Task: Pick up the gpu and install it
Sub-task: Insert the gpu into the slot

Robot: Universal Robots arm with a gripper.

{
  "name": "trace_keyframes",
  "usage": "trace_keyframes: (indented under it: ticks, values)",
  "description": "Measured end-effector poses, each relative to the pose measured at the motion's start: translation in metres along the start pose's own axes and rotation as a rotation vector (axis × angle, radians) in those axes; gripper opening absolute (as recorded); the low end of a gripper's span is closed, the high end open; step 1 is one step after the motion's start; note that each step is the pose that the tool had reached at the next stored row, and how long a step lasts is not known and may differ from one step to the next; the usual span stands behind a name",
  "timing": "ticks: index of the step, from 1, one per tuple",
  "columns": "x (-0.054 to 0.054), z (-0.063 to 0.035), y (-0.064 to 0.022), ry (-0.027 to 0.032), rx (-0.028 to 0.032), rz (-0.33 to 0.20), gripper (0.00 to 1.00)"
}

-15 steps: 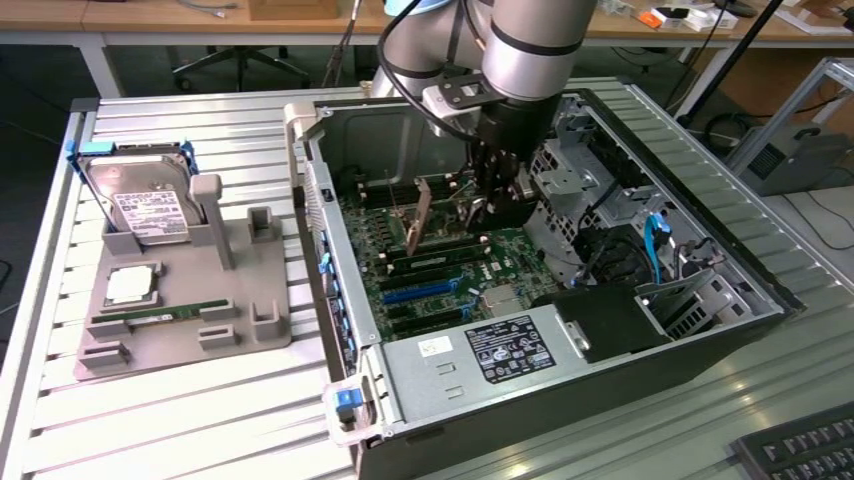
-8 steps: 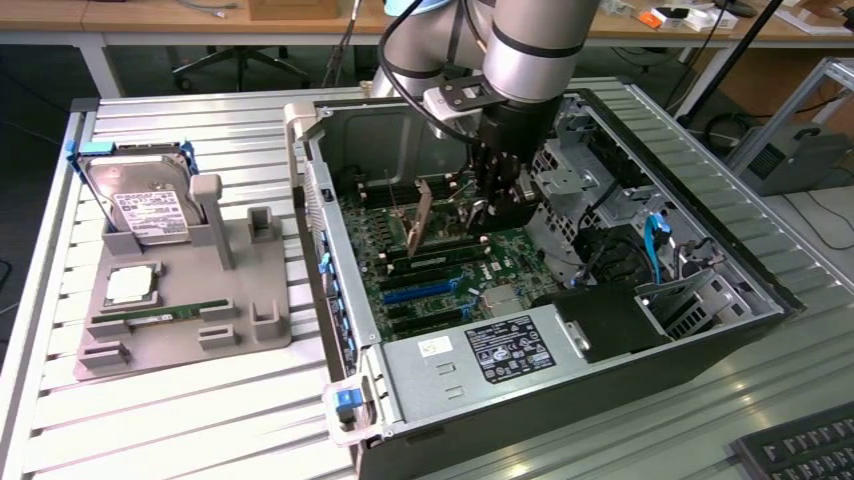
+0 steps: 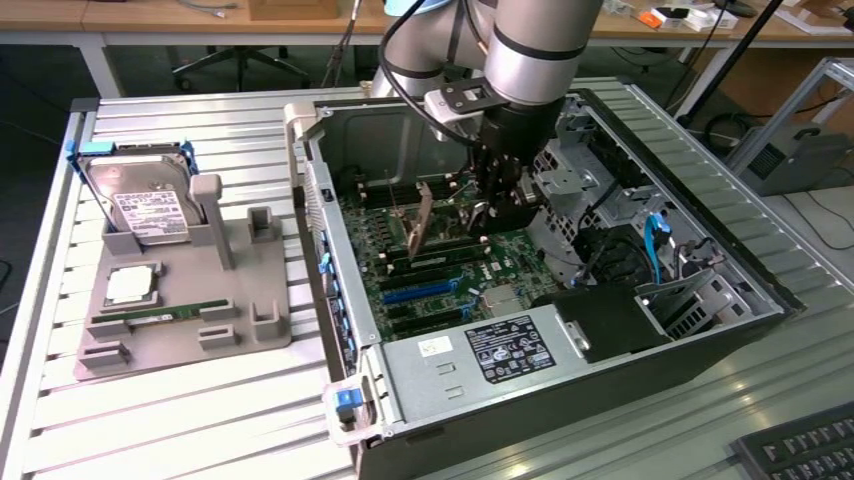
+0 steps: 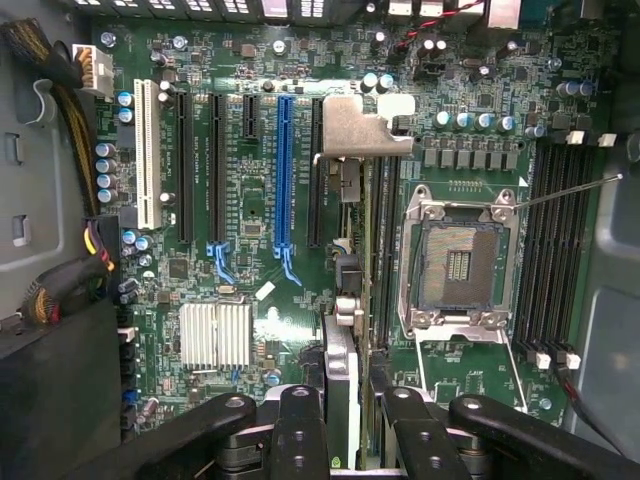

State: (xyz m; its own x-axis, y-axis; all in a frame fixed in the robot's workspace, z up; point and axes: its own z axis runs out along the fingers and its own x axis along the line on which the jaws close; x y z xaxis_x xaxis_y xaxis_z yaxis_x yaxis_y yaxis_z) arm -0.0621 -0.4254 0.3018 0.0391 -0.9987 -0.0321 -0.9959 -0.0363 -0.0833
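Your gripper (image 4: 352, 420) is clamped on the gpu (image 4: 352, 250), jaws partway closed around its slim edge. You've got it hanging over the motherboard (image 4: 230, 200) inside the open case (image 3: 667, 340), bracket end down.

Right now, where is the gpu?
The gpu hangs edge-down in the hand inside the open computer case, above the motherboard, at the exterior view's centre.

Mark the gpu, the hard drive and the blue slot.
gpu (image 4: 365, 125): wrist view, on its silvery end bracket.
hard drive (image 3: 144, 208): exterior view, on its white label.
blue slot (image 4: 284, 170): wrist view, midway along its length.
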Motion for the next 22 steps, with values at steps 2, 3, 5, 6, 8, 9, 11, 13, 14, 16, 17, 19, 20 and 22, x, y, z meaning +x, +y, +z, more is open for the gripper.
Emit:
trace_keyframes:
  ticks: [2,3,5,6,8,9,11,13,14,16,17,19,20,22]
  values:
    - [0.0014,0.0001,0.0001,0.0000,0.0000,0.000,0.27]
    - [0.0019,0.0001,0.0001,0.0000,0.0000,0.000,0.27]
    - [0.0028,0.0002,0.0001,0.0000,0.0000,0.000,0.27]
    - [0.0034,0.0002,0.0002,0.0000,0.0001,0.000,0.27]
    - [0.0044,0.0003,0.0002,0.0000,0.0000,0.000,0.27]
    - [0.0048,0.0003,0.0003,0.0000,0.0000,0.000,0.27]
    - [0.0060,0.0005,0.0006,0.0000,0.0000,0.000,0.27]
    - [0.0066,0.0006,0.0009,0.0000,0.0000,0.000,0.27]
    - [0.0070,0.0006,0.0014,0.0000,0.0001,0.000,0.27]
    - [0.0075,0.0006,0.0024,0.0000,0.0000,0.000,0.27]
    - [0.0078,0.0005,0.0032,0.0001,0.0000,0.000,0.27]
    - [0.0081,0.0005,0.0053,0.0000,0.0001,0.000,0.27]
    - [0.0083,0.0005,0.0065,-0.0001,0.0001,0.000,0.27]
    - [0.0090,0.0004,0.0089,0.0000,0.0000,0.000,0.27]
